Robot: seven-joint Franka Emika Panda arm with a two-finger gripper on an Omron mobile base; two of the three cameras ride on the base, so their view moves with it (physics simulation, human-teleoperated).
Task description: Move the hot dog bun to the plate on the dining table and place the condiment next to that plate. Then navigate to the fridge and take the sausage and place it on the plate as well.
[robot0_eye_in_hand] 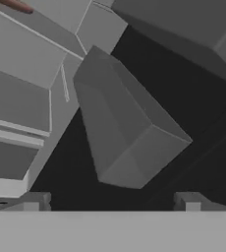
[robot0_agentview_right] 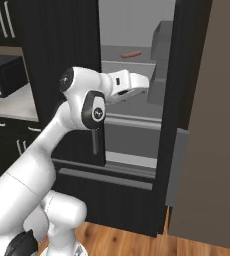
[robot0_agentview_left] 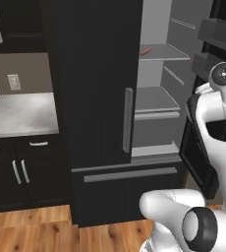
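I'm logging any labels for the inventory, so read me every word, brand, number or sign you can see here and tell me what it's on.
None can be read.
The fridge has plain black doors with no brand or lettering.
The wall outlet is blank.
The oven shows small knobs; any marks by them are too blurred to read.
The sausage is bare.

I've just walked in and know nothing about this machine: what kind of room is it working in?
A kitchen, most likely: a tall black fridge stands open with a sausage on its shelf, beside a marble counter over dark cabinets.
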